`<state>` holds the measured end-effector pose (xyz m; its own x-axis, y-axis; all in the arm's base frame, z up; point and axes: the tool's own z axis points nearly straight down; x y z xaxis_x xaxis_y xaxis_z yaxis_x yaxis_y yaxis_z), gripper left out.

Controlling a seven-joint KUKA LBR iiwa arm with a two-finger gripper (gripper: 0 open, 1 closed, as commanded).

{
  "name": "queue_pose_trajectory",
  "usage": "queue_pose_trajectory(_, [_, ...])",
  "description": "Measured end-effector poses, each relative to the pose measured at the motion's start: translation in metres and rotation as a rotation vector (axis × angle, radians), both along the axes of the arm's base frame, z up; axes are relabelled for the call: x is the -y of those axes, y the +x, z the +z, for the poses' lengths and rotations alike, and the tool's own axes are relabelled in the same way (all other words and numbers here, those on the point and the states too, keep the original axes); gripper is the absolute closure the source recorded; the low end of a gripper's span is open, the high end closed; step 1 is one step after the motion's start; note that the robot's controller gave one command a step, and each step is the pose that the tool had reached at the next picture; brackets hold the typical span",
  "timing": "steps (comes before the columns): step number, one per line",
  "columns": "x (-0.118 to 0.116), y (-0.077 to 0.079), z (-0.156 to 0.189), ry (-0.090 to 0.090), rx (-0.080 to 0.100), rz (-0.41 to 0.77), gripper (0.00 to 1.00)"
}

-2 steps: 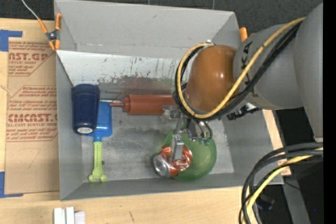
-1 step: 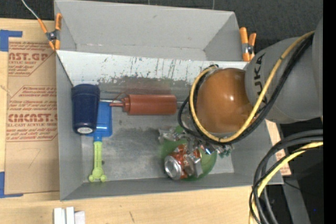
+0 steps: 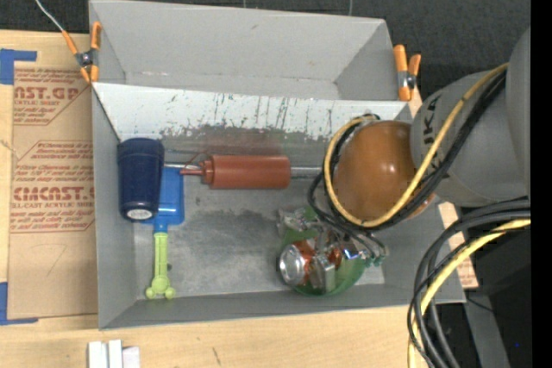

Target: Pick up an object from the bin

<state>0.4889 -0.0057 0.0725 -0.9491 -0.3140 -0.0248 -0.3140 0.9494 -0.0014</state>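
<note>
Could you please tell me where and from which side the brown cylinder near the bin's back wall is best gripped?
Take the brown cylinder probably at its thick middle, from straight above, closing across its width: it lies flat, lengthwise left to right, with room in front of it.

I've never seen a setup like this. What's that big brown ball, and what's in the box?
One camera looks down into a grey metal bin. The brown ball is a cover on a robot arm's wrist, reaching in from the right, with cables looped around it. Its gripper hangs beneath, over a round green object in the near right corner; whether it holds the object is unclear. At the left lie a dark blue cylinder and a blue tool with a green handle; mid-bin, a reddish-brown cylinder on a metal rod.
</note>
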Motion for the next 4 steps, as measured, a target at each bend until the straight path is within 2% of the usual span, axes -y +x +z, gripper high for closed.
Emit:
queue_pose_trajectory(1, [-0.046, -0.003, 0.001, -0.009, 0.022, 0.368, 1.00])
queue_pose_trajectory(3, [-0.046, -0.004, 0.006, -0.008, 0.020, 0.368, 1.00])
queue_pose_trajectory(4, [-0.046, -0.004, 0.024, -0.008, 0.021, 0.368, 1.00])
